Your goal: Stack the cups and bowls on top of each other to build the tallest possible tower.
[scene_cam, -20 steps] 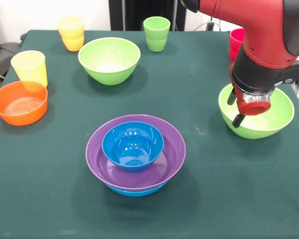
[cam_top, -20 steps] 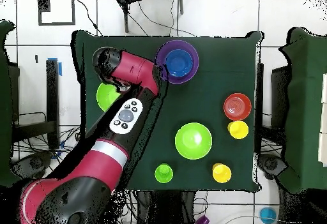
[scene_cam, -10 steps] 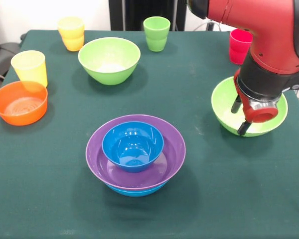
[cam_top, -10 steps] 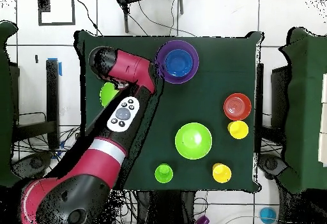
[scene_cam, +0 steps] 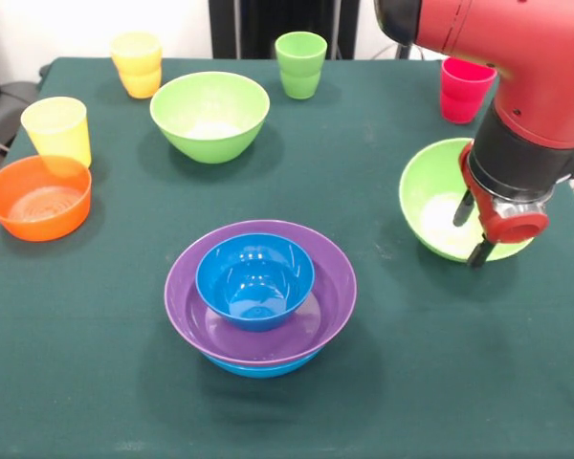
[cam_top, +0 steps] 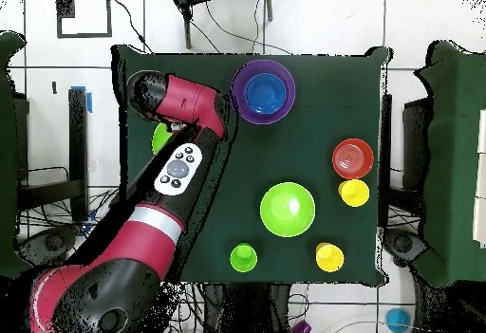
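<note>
My gripper [scene_cam: 472, 229] is at the table's right side, its fingers astride the near rim of a large light green bowl [scene_cam: 435, 206], one inside and one outside. It is fully open and the bowl is tilted. In the overhead view the arm hides most of this bowl [cam_top: 160, 138]. A small blue bowl [scene_cam: 254, 277] sits in the wide purple bowl [scene_cam: 330, 287], which sits in the large blue bowl [scene_cam: 258, 366]. The second large light green bowl [scene_cam: 209, 115] stands at the back. The small orange bowl [scene_cam: 38, 196] is at the left.
Four cups stand apart: yellow [scene_cam: 56, 129] behind the orange bowl, orange-yellow [scene_cam: 138, 63] at the back left, light green [scene_cam: 300, 64] at the back middle, red [scene_cam: 462, 89] at the back right, behind my arm. The table's right edge is close to the gripper.
The gripper has shifted right and slightly nearer the camera. The light green bowl by it has tilted, so that its opening faces right and more of its inside shows.
</note>
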Controlling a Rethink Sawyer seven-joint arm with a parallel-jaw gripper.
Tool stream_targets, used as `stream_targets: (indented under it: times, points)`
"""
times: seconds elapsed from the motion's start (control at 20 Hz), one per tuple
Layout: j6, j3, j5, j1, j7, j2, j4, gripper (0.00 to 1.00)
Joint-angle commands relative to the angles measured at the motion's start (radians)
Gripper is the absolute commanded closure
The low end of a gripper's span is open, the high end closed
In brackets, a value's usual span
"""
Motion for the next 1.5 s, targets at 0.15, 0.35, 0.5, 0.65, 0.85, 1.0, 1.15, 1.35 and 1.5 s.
stream_targets:
  times: [0.15,0.35,0.5,0.65,0.85,1.0,1.15,1.35,1.5]
  points:
    - [-0.032,0.169,-0.035,0.027,0.069,0.021,0.043,0.00]
    - [-0.043,0.176,-0.039,0.023,0.060,0.019,0.048,0.00]
    - [-0.034,0.179,-0.039,0.026,0.058,0.004,0.058,0.00]
    - [-0.029,0.181,-0.040,0.028,0.059,-0.006,0.065,0.00]
    - [-0.040,0.184,-0.047,0.022,0.051,-0.001,0.067,0.00]
    - [-0.041,0.187,-0.050,0.018,0.047,-0.003,0.068,0.00]
    - [-0.030,0.188,-0.052,0.019,0.045,-0.017,0.076,0.00]
    - [-0.030,0.189,-0.054,0.017,0.041,-0.017,0.076,0.00]
    - [-0.031,0.186,-0.055,0.015,0.051,0.003,0.055,0.00]
